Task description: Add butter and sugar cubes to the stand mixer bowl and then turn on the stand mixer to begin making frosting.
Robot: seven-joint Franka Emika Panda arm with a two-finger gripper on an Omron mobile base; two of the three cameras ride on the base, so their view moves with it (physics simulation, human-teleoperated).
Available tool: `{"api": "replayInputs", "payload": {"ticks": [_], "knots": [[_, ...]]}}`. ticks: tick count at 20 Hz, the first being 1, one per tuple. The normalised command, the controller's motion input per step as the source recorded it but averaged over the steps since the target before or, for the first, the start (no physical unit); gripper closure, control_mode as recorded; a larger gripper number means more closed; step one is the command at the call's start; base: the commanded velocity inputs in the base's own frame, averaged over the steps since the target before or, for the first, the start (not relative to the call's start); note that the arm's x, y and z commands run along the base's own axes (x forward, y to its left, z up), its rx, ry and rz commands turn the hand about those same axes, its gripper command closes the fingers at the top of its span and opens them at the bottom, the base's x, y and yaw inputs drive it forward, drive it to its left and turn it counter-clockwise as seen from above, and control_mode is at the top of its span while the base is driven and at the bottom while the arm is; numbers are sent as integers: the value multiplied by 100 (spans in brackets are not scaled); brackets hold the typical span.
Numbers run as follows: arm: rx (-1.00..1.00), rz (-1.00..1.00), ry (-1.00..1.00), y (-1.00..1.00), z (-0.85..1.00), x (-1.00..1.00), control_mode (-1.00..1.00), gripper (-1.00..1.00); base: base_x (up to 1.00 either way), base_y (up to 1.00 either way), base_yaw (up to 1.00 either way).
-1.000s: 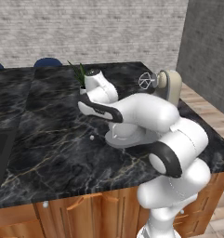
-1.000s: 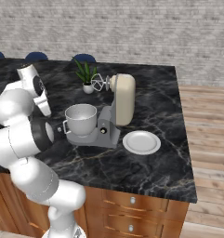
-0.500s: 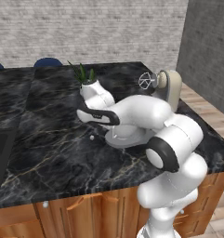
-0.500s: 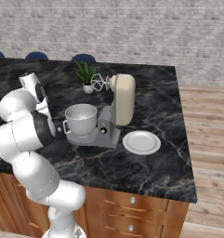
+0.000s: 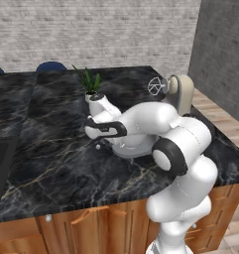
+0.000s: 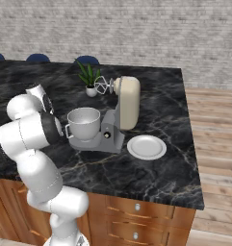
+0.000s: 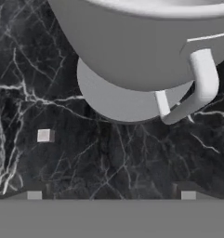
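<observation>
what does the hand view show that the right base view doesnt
Hand view alone: a tiny white sugar cube lying on the dark marble, apart from the bowl, and the two open fingers low in the picture. Right base view alone: the stand mixer with its cream head and whisk, a white plate beside its base, a potted plant. Both: the stand mixer bowl with its side handle, and the marble counter.
</observation>
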Motion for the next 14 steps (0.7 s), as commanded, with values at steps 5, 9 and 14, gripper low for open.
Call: {"api": "replayInputs", "payload": {"ticks": [5, 9, 14], "knots": [[0, 0, 0, 15, -37, 23, -100, -100, 0, 0, 0], [0, 0, 0, 19, -29, 24, -100, -100, 0, 0, 0], [0, -2, 0, 8, -11, 22, -100, -100, 0, 0, 0]]}}
